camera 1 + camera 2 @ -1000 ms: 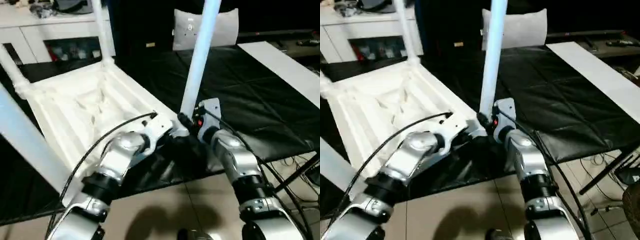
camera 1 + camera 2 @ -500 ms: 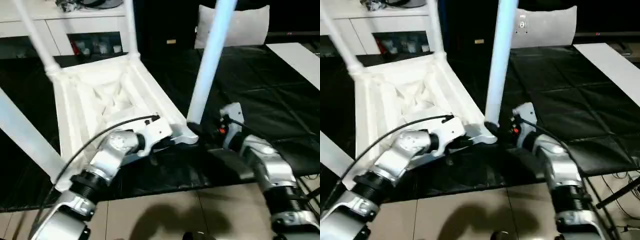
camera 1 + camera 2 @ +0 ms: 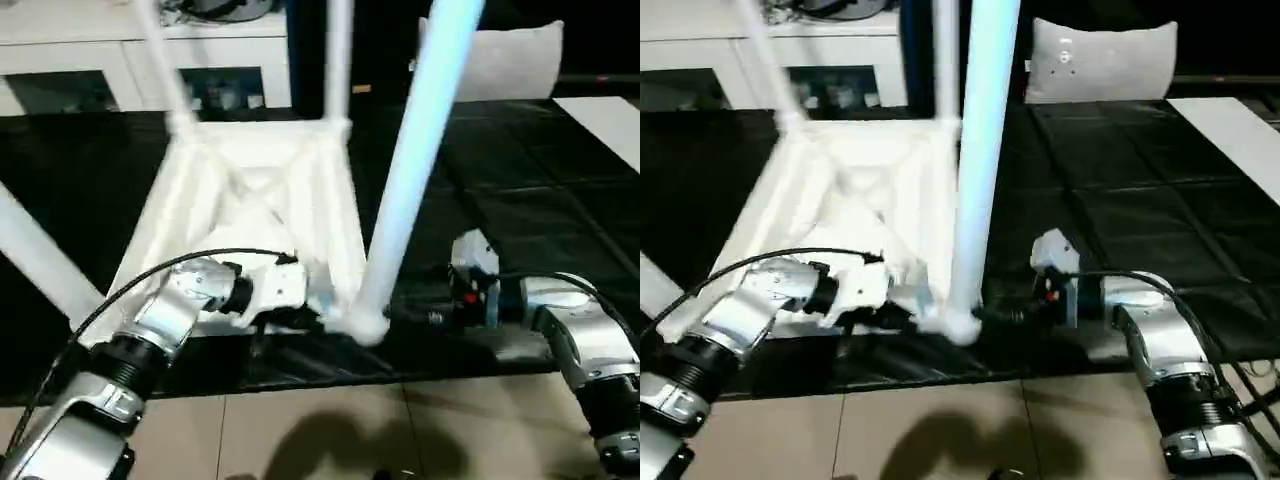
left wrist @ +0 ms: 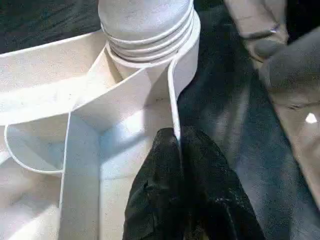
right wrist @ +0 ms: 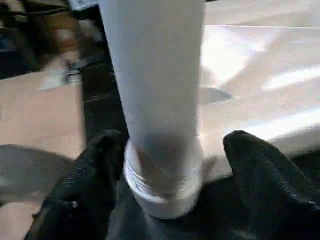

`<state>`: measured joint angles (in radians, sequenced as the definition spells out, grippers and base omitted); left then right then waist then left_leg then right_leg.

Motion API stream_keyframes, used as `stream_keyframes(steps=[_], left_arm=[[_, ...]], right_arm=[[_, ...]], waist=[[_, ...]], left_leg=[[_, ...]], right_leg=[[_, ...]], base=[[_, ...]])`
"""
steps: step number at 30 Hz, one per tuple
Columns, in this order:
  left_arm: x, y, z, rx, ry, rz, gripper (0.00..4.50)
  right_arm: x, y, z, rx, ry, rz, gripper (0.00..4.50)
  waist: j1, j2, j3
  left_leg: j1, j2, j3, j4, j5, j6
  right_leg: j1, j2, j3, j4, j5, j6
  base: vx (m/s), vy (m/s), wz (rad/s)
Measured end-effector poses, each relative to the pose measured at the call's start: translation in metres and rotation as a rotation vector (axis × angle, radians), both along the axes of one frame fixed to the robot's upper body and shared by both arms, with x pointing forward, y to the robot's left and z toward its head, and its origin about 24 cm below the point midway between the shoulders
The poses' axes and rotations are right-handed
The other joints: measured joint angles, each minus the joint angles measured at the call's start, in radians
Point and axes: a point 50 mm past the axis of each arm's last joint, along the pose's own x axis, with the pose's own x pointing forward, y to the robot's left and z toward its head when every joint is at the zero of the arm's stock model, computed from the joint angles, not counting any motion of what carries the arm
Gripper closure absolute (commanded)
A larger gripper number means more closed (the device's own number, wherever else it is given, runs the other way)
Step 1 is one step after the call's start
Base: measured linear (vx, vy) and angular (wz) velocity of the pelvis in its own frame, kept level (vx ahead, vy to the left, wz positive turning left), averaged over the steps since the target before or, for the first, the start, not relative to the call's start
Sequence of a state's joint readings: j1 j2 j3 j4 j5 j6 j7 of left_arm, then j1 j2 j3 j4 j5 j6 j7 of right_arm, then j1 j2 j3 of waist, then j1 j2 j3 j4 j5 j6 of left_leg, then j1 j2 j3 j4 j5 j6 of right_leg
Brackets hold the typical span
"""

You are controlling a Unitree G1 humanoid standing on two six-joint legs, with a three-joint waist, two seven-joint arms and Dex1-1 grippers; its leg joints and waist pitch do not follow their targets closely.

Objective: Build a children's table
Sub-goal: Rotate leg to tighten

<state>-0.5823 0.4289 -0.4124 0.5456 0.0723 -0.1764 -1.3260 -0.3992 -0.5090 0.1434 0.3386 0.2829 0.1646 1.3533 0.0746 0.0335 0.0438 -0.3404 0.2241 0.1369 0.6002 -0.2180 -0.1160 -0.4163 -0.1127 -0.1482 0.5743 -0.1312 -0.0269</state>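
A black padded surface (image 3: 520, 190) carries the work, its near edge meeting a beige tiled floor (image 3: 330, 430); behind it stands a white cabinet (image 3: 120, 60) with glass-fronted compartments, a white cushion (image 3: 1100, 60) leans at the far side, and a white board (image 3: 610, 115) lies at the far right. The children's table (image 3: 255, 200) lies upside down on the black surface, ribbed underside up, its long axis running from the robot toward the cabinet; legs rise from its corner sockets, and the near-right leg (image 3: 415, 160) stands almost upright, tilted slightly to the right at its top. The left end effector (image 4: 180, 150) is closed on the thin rim wall of the table top, just beside that leg's ringed socket; the right end effector (image 5: 165, 165) is open, its black fingers (image 5: 260, 170) flanking the base of the leg, and whether they touch it I cannot tell.
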Motion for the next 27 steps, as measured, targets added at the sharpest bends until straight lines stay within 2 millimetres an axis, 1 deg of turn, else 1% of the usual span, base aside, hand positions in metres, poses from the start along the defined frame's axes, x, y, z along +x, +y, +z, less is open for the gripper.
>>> stream_keyframes(steps=[3,4,5,6,9,10,12,15,20,23,27], left_arm=[[-0.003,-0.004,0.0,0.0,0.014,-0.055,4.5],[-0.004,-0.005,0.0,0.0,0.017,-0.067,4.5],[-0.004,-0.006,0.0,0.0,0.019,-0.076,4.5],[-0.005,-0.007,0.0,-0.002,0.022,-0.086,4.5],[-0.005,-0.009,-0.001,-0.006,0.023,-0.1,4.5],[-0.005,-0.009,-0.001,-0.006,0.024,-0.101,4.5],[-0.005,-0.009,-0.001,-0.007,0.024,-0.104,4.5],[-0.005,-0.009,-0.001,-0.007,0.023,-0.107,4.5],[-0.005,-0.009,-0.002,-0.014,0.038,-0.097,4.5],[-0.005,-0.008,-0.004,-0.029,0.067,-0.063,4.5],[-0.005,-0.003,-0.006,-0.054,0.101,0.031,4.5]], right_arm=[[-0.002,0.005,0.0,0.004,0.022,0.062,1.45],[-0.003,0.007,-0.001,0.008,0.035,0.078,1.57],[-0.004,0.008,-0.002,0.011,0.046,0.089,1.57],[-0.005,0.009,-0.003,0.016,0.058,0.101,1.79],[-0.006,0.011,-0.004,0.027,0.09,0.122,2.03],[-0.007,0.011,-0.004,0.028,0.093,0.124,2.03],[-0.007,0.011,-0.005,0.03,0.105,0.123,2.26],[-0.007,0.011,-0.005,0.03,0.106,0.124,2.47],[-0.008,0.011,-0.005,0.028,0.103,0.121,2.51],[-0.009,0.012,-0.006,0.04,0.102,0.099,2.51],[-0.012,0.014,-0.011,0.071,0.099,0.019,2.51]], waist=[[0.014,-0.001,0.0],[0.017,-0.001,0.0],[0.018,-0.001,0.0],[0.019,-0.001,0.0],[0.019,-0.001,0.0],[0.019,-0.001,-0.001],[0.019,-0.001,-0.001],[0.019,-0.001,-0.001],[0.02,-0.001,-0.001],[0.019,-0.001,-0.001],[0.011,-0.001,-0.001]], left_leg=[[0.0,0.0,0.002,0.0,0.0,0.0],[0.001,0.0,0.003,0.0,0.0,0.0],[0.001,0.0,0.003,0.0,0.0,0.0],[0.001,0.0,0.004,0.0,0.0,0.0],[0.002,0.0,0.005,0.0,0.0,0.0],[0.003,0.0,0.005,0.0,0.0,0.0],[0.003,0.0,0.005,0.0,0.0,0.0],[0.004,0.0,0.006,0.0,0.0,0.0],[0.004,0.0,0.006,0.0,0.0,0.0],[0.005,0.0,0.006,-0.001,0.0,0.0],[0.009,0.0,0.007,-0.001,0.0,-0.001]], right_leg=[[-0.001,0.0,0.002,0.001,0.0,0.0],[-0.001,0.0,0.002,0.001,-0.001,0.0],[-0.001,0.0,0.002,0.001,-0.001,0.0],[-0.001,-0.001,0.002,0.002,-0.001,0.0],[-0.001,-0.001,0.003,0.002,-0.001,0.0],[-0.001,-0.001,0.003,0.002,-0.001,0.0],[0.0,-0.001,0.003,0.002,-0.001,0.0],[0.0,-0.001,0.003,0.002,-0.001,0.001],[0.0,-0.001,0.004,0.002,-0.001,0.001],[0.001,-0.001,0.004,0.002,-0.001,0.001],[0.003,0.0,0.005,0.002,-0.001,0.001]], base=[[0.0,0.0,0.0],[0.0,0.0,0.0],[0.0,0.0,0.0],[0.0,0.0,0.0],[0.0,0.0,0.0],[0.0,0.0,0.0],[0.0,0.0,0.0],[0.0,0.0,0.0],[0.0,0.0,0.0],[0.0,0.0,0.0],[0.0,0.0,0.0]])
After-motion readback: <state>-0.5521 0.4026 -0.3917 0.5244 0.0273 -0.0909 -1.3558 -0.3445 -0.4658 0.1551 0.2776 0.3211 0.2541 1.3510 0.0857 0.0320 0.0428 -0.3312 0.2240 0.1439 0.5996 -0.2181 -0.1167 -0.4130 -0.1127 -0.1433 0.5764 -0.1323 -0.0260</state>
